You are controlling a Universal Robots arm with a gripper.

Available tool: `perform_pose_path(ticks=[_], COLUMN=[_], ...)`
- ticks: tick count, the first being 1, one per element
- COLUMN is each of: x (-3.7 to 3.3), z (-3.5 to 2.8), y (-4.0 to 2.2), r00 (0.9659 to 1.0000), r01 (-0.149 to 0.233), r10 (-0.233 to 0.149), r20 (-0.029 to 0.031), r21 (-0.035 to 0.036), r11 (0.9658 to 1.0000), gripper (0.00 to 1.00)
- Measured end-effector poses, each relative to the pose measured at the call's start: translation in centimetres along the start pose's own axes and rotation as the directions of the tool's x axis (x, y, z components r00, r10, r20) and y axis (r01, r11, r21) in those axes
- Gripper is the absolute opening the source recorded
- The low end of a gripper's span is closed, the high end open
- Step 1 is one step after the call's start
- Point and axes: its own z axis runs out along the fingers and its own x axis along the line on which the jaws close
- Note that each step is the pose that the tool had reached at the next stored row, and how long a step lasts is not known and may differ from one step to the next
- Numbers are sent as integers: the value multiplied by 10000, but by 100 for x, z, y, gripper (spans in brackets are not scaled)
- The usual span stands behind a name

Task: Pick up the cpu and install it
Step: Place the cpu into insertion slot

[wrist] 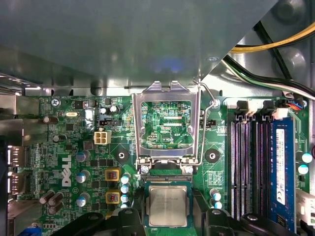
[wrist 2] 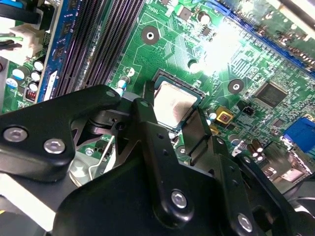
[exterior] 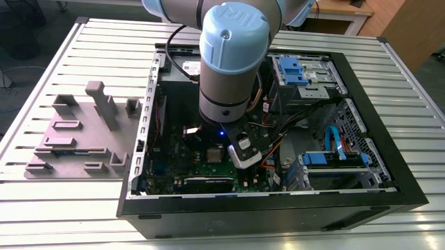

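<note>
My claw (wrist: 169, 216) is pinched narrow on two opposite edges of the cpu (wrist: 167, 204), lying in the open socket (wrist: 167, 179) mid-board, which I judge light, stiff, slick-topped and fragile underneath, so edges only.

Figure: the case (exterior: 278, 213) is laid open on the counter (exterior: 70, 219), a holder (exterior: 83, 135) being placed beside it at the exterior view's left. The board (wrist: 216, 177) is set inside the case; on it the cpu (wrist: 168, 205) is located just beside the opened frame (wrist: 165, 88), memory slots (wrist: 251, 162) nearby.
</note>
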Motion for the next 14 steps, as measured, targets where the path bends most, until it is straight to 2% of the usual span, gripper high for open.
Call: perform_pose_path(ticks=[14], x=[0], z=[-31], y=[2], r00=[10000], r01=[1], r10=[-1], r20=[4], r21=[-9], r11=[10000], gripper=[47])
